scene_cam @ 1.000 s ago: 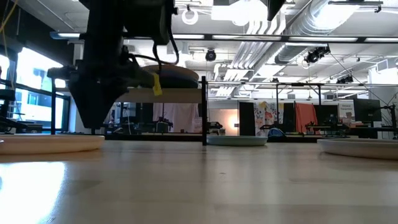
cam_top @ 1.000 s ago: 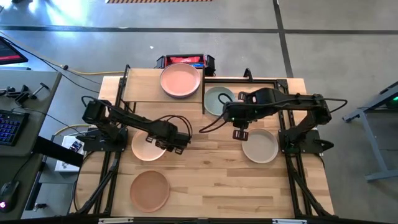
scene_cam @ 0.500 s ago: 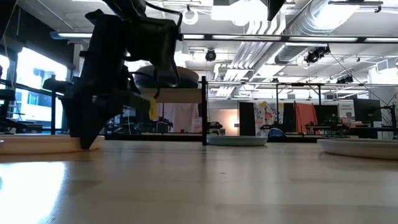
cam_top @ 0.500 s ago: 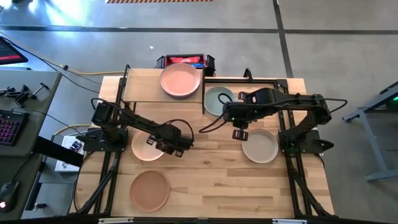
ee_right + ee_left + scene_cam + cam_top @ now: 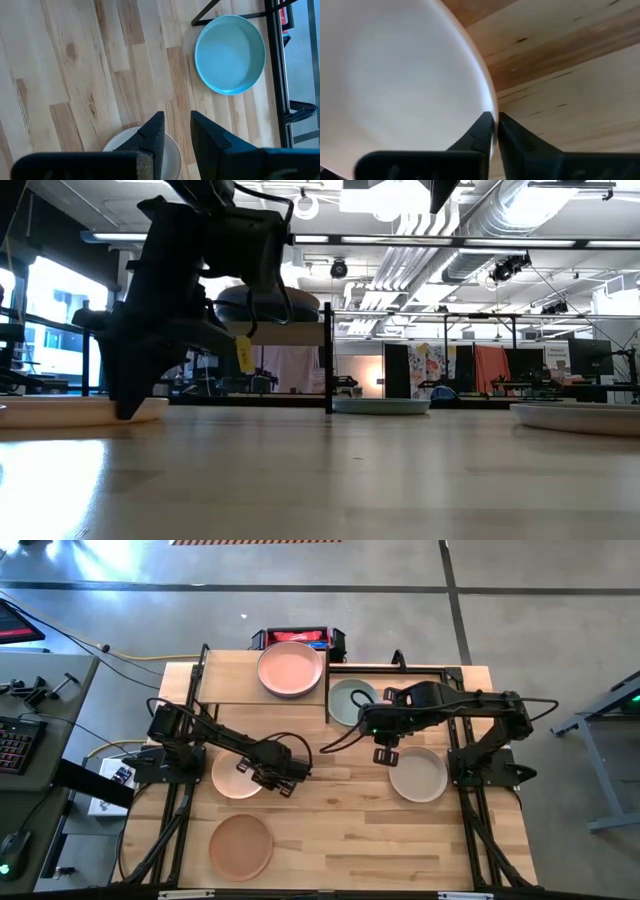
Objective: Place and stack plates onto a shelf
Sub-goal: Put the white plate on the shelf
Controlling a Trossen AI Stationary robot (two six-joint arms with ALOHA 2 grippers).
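Note:
A pale peach plate [image 5: 232,778] lies flat on the table at mid left. My left gripper [image 5: 272,778] is down at that plate's right rim and shut on it. On the shelf [image 5: 225,680] at the far left, a salmon pink plate [image 5: 290,668] sits on a purple one. Three more plates lie on the table: terracotta [image 5: 240,845], beige [image 5: 418,775] and pale grey-green [image 5: 350,700]. My right gripper [image 5: 385,752] hangs open, well above the table beside the beige plate [image 5: 125,145], with nothing between its fingers [image 5: 152,132]. My left gripper pinches the peach plate's right rim [image 5: 490,107] between its two fingers, one inside the plate and one outside. The fingers [image 5: 482,131] come from above, pointing steeply down. In the low view the plate [image 5: 60,412] still lies flat on the table.
A black metal frame [image 5: 400,668] runs on rightward from the shelf board, around the grey-green plate. A red and black box [image 5: 298,637] stands behind the shelf. Bare wood [image 5: 340,830] spreads over the table's near middle and right.
My left gripper has sunk to the peach plate's right rim, tipping and rolling a little as it went. Its fingers have then come together on the rim. The plate has not moved.

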